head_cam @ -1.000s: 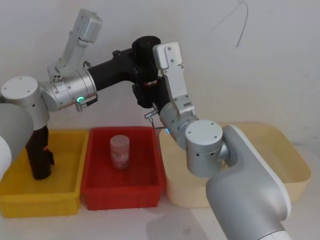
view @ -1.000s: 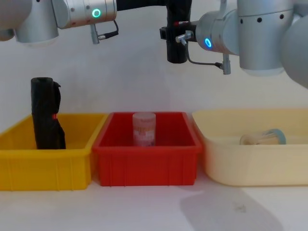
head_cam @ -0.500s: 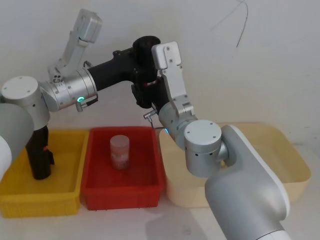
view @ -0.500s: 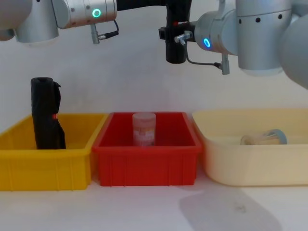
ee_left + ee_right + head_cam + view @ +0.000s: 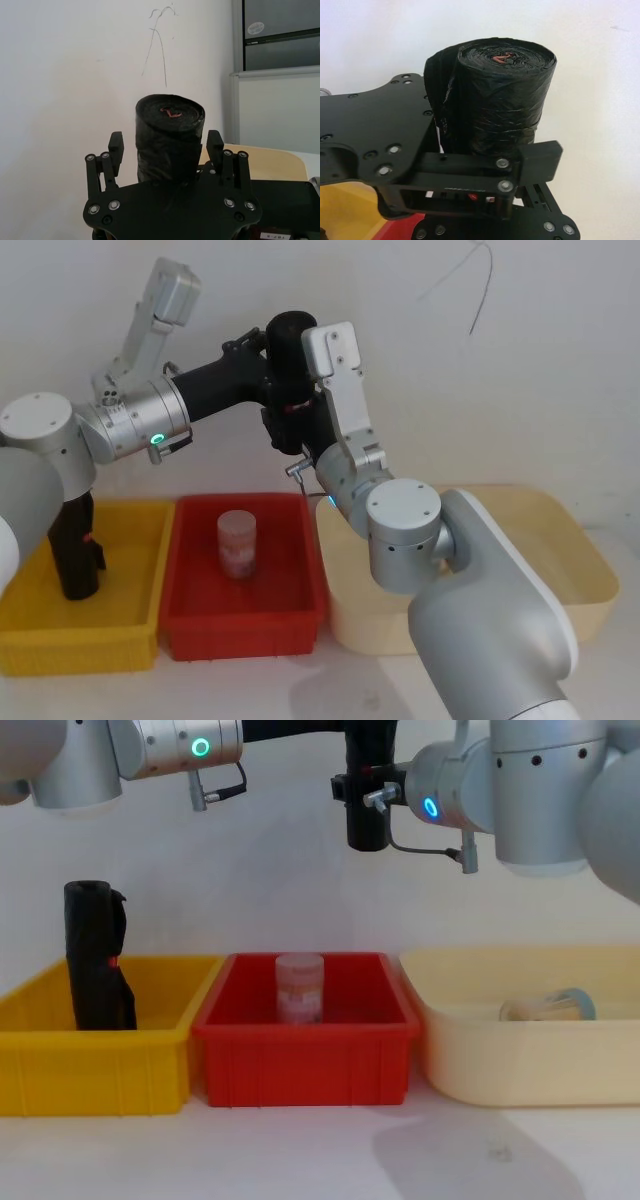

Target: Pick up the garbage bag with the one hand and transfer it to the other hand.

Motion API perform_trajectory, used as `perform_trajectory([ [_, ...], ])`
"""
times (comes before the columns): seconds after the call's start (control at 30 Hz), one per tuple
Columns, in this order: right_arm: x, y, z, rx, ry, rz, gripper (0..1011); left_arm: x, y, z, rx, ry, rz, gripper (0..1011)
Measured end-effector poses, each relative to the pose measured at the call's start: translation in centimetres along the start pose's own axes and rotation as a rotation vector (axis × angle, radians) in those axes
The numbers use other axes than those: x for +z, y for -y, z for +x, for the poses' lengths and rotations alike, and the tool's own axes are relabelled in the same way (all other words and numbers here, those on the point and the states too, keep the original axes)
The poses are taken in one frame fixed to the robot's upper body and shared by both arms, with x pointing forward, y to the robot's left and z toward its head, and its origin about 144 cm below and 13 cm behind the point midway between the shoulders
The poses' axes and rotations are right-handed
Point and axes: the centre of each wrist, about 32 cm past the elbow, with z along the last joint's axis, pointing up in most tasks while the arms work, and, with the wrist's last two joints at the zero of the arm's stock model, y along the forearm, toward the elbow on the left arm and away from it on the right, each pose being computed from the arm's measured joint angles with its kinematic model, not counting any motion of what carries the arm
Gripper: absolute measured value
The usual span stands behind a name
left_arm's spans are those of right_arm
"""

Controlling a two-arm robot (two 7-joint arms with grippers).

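Fingers of both grippers are meeting at the garbage bag [image 5: 289, 360], held upright high above the red bin [image 5: 300, 1025]: the right gripper [image 5: 485, 175] is clamping it, the left gripper [image 5: 165, 150] is standing spread around it. Pickup and handover look done; withdrawing the left remains.

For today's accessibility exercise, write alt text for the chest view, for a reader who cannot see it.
A black garbage bag roll hangs upright high above a red bin, where the left tool and right tool meet on it. Below sit a yellow bin with another black roll and a cream bin.
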Motion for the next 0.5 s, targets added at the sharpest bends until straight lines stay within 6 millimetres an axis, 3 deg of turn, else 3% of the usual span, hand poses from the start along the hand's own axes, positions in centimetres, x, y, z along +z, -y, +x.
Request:
perform_trajectory([
  [0.5,-0.5,1.6,2.4,-0.137,-0.023,-0.015,499,0.0,0.0,0.0,0.001,0.0,0.0,1001],
])
